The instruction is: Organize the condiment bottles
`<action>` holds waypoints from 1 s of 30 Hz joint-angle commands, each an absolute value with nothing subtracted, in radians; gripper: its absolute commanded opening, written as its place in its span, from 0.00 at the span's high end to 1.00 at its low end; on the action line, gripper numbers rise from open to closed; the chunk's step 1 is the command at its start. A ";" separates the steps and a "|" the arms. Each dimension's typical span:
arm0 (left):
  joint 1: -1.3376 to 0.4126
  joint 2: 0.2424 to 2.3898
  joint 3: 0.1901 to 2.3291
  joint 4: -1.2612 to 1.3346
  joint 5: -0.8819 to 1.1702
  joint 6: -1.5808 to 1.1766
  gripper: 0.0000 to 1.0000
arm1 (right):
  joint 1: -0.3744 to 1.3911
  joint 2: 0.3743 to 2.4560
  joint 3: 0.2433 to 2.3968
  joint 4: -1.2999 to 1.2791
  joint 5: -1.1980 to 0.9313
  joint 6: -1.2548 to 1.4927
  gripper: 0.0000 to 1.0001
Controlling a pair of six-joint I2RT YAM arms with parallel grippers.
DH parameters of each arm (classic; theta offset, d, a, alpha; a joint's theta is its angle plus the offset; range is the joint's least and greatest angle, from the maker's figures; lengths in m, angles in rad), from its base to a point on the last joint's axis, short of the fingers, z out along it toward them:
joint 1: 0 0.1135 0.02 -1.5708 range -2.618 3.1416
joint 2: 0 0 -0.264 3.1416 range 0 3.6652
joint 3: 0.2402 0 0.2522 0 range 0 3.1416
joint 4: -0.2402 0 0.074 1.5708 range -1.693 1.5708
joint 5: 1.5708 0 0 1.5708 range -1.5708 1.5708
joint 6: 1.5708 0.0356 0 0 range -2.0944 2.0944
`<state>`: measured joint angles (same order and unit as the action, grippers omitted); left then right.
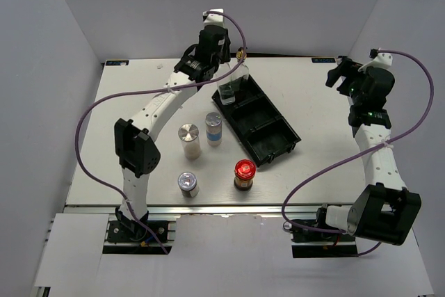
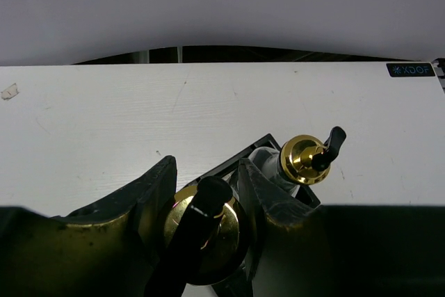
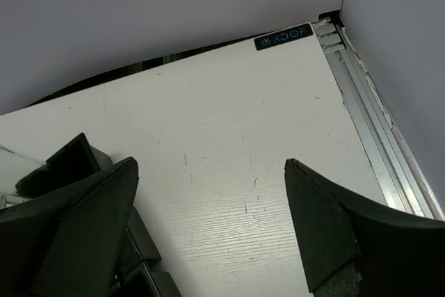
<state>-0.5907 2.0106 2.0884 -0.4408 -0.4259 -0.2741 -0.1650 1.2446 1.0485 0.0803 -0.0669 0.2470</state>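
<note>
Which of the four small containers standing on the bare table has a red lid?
The dark jar, rightmost of the four. The tall shaker, the blue-labelled shaker and the short shaker all have silver caps.

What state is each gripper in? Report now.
Left gripper: closed on a gold-spouted glass bottle.
Right gripper: open, holding nothing.

Top view: high, behind arm bases (image 1: 137, 231), looking down on whole counter (image 1: 313, 102). Wrist views: close, low over counter, facing far wall (image 1: 222, 5). All share tray (image 1: 268, 133).
</note>
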 commanded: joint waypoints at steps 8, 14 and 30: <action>-0.594 2.031 2.151 -0.324 -0.502 -0.290 1.00 | -0.178 1.233 1.045 0.127 -0.086 0.256 0.11; -0.598 2.039 2.129 -0.284 -0.499 -0.285 1.00 | -0.181 1.233 1.042 0.130 -0.089 0.256 0.11; -0.624 2.069 2.125 -0.224 -0.505 -0.293 1.00 | -0.192 1.238 1.035 0.135 -0.100 0.259 0.11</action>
